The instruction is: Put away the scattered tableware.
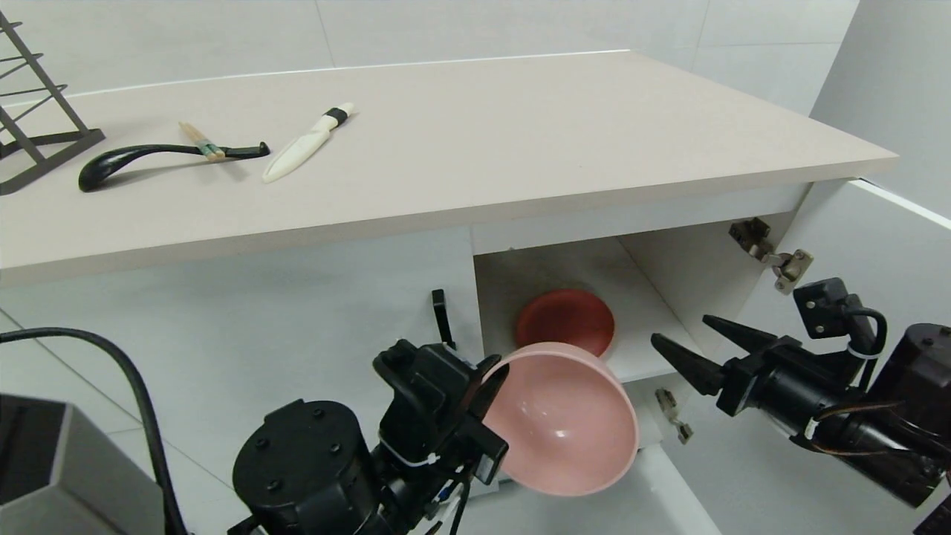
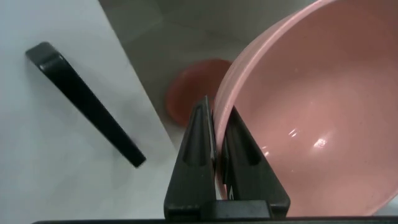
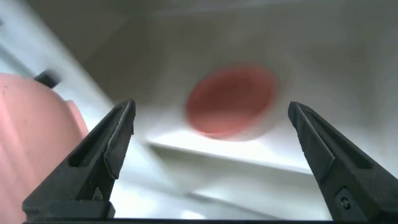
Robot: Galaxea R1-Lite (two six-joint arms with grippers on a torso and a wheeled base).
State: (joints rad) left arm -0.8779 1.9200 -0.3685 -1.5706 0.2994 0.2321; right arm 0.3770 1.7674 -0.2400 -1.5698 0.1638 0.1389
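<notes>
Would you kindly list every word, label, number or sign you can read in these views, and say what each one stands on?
None: no text can be read in these views.
The pink bowl, the red bowl inside the cabinet, the black spoon, the white knife and the countertop all look plain.
The chopsticks carry a green band near one end, too small to tell whether it holds print.

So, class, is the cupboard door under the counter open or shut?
Open. The cupboard door stands swung aside, its hinge bared, and the red bowl shows inside.
</notes>
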